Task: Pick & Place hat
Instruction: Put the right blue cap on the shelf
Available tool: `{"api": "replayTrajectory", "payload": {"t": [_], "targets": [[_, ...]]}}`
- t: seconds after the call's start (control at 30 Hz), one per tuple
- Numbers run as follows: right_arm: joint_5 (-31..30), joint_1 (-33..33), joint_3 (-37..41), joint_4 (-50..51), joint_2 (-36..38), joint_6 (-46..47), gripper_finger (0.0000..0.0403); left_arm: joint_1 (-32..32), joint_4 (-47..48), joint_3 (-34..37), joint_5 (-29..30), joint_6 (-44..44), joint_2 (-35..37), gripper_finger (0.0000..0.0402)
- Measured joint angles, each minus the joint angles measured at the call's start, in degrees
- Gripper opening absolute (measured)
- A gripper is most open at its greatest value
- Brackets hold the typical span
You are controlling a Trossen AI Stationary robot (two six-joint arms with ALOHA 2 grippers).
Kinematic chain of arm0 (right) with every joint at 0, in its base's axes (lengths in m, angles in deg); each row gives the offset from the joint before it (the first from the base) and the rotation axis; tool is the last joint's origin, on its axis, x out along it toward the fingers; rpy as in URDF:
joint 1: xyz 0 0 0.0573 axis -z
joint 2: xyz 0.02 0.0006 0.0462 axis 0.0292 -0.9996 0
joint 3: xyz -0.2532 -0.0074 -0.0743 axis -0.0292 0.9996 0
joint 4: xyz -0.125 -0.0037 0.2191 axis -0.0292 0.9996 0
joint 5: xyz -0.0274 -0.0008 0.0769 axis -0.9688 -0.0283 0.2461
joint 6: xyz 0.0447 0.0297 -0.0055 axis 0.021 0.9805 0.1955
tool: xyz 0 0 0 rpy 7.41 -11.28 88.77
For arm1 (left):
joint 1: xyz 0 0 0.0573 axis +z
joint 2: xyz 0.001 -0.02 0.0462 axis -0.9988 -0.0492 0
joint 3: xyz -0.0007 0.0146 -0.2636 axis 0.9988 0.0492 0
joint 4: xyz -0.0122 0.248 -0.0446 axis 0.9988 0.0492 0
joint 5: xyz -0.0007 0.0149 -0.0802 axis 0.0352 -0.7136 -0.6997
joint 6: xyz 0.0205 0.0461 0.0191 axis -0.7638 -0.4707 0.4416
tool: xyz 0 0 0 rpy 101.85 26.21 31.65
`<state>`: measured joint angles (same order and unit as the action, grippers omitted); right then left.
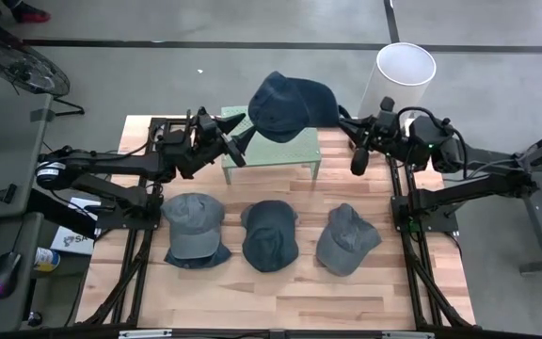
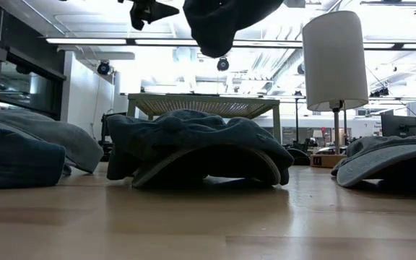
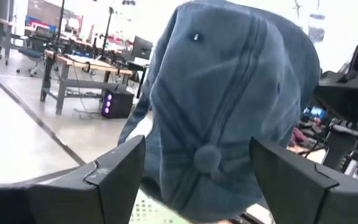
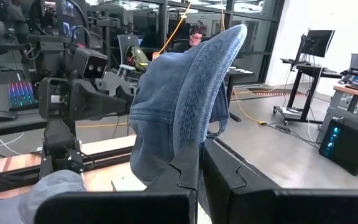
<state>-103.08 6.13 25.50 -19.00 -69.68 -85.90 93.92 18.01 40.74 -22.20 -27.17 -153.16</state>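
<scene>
Mid-carry: my right hand (image 4: pixel 194 163) is clamped on the hat (image 1: pixel 290 104), held over the stand (image 1: pixel 294 151); left hand (image 1: pixel 236 139) gapes empty beside it; next, I close the left hand on the hat.

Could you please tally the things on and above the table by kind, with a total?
Hats: 5, one held up by the right gripper above the stand, four on the table, two of them stacked
Green stand: 1
White cylinder: 1
Total: 7
</scene>
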Motion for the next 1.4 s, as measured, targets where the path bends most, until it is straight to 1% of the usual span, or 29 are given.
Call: {"api": "replayTrajectory", "payload": {"t": [0.3, 0.7, 0.8, 0.93, 1.03, 1.17, 1.3, 1.33, 1.4], "targets": [[1.0, 0.0, 0.0, -3.3, -1.3, 0.0, 0.0, 0.0, 1.1, 0.0, 1.5, 0.0, 0.0, 0.0284], [2.1, 0.0, 0.0, -4.3, -2.1, 0.0, 0.0, 0.0, 0.7, 0.0, 1.6, 1.4, 0.0, 0.0284], [2.2, 0.0, 0.0, -4.2, -2.1, 0.2, 0.0, 0.0, 0.8, 0.0, 1.6, 2.2, 0.0, 0.0274], [2.0, 0.0, 0.0, -4.2, -2.1, 0.2, 0.0, 0.0, 0.8, 0.0, 1.6, 2.7, 0.0, 0.0234], [1.4, 0.0, 0.0, -4.2, -2.1, 0.1, 0.0, 0.0, 0.8, 0.0, 1.6, 3.2, 0.0, 0.019], [1.3, 0.0, 0.0, -4.2, -2.1, 0.0, 0.0, 0.0, 0.8, 0.0, 1.6, 3.3, 0.0, 0.0116], [1.3, 0.0, 0.0, -4.2, -2.1, 0.0, 0.0, 0.0, 0.8, 0.0, 1.2, 3.7, 0.0, 0.0029], [1.3, 0.0, 0.0, -4.2, -2.1, 0.0, 0.0, 0.0, 0.8, 0.0, 1.1, 3.9, 0.0, 0.0021], [1.3, 0.0, 0.0, -4.2, -2.1, 0.0, 0.0, 0.0, 0.8, 0.0, 0.8, 4.4, 0.0, 0.0024]]}}
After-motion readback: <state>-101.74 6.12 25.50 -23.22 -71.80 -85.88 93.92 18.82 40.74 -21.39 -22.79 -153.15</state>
